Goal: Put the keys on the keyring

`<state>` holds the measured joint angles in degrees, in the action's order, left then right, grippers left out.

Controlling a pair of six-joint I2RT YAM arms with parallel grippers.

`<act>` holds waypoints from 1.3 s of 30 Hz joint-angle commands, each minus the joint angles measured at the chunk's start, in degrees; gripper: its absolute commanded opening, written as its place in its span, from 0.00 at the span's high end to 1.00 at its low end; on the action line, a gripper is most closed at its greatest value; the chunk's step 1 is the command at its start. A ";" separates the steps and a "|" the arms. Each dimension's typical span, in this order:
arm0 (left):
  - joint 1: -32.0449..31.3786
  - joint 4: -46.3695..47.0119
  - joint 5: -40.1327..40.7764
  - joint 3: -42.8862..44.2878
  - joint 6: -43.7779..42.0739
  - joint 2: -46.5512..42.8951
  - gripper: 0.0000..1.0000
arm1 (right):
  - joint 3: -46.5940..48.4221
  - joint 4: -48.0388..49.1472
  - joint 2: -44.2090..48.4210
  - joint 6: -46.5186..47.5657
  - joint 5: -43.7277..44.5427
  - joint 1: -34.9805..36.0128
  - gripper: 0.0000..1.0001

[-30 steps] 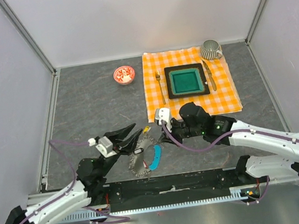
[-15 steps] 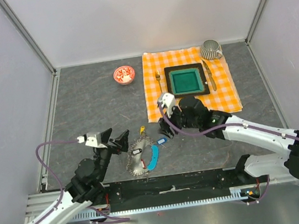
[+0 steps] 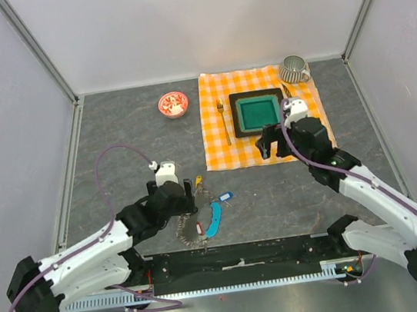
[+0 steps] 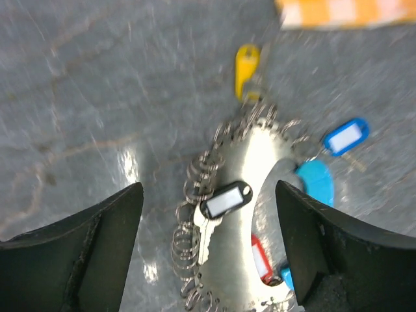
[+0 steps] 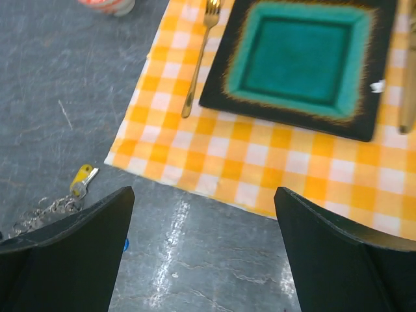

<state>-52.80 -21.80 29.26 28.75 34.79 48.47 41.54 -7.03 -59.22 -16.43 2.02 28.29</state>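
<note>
The grey table (image 3: 128, 136) carries an orange checked cloth (image 3: 218, 143) at its far right. The right gripper (image 5: 205, 195) hangs over the cloth's near edge with its jaws wide apart and nothing between them. The left gripper (image 4: 208, 195), jaws also spread, hovers close above the keyring. A teal square plate (image 3: 236, 117) sits mid-cloth and a ribbed mug (image 3: 293, 70) at the cloth's far right corner. A red-and-white bowl (image 3: 172, 104) stands left of the cloth; I cannot tell what is in it. The keyring (image 4: 195, 175) lies under the left gripper, with the keys (image 4: 226, 199) on and around it.
</note>
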 commanded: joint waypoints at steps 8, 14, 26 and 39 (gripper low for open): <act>0.24 -1.50 -6.32 1.66 11.71 15.33 0.38 | -4.71 -5.72 16.23 0.25 10.19 -0.78 0.03; 5.23 3.69 -3.95 1.22 9.08 22.62 0.57 | -4.71 -6.59 18.17 0.52 10.89 -0.87 0.03; 26.67 17.58 -3.68 6.74 -1.04 29.93 0.96 | -2.34 -8.18 19.05 1.22 13.09 -0.87 0.03; 30.56 3.00 -3.67 15.89 -1.82 8.16 0.18 | 2.67 -18.98 22.21 0.87 28.20 -0.96 0.02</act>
<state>-22.52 -13.32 24.91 39.18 35.22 67.53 40.58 -21.96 -40.18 -15.59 21.10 27.53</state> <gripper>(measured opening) 0.733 0.982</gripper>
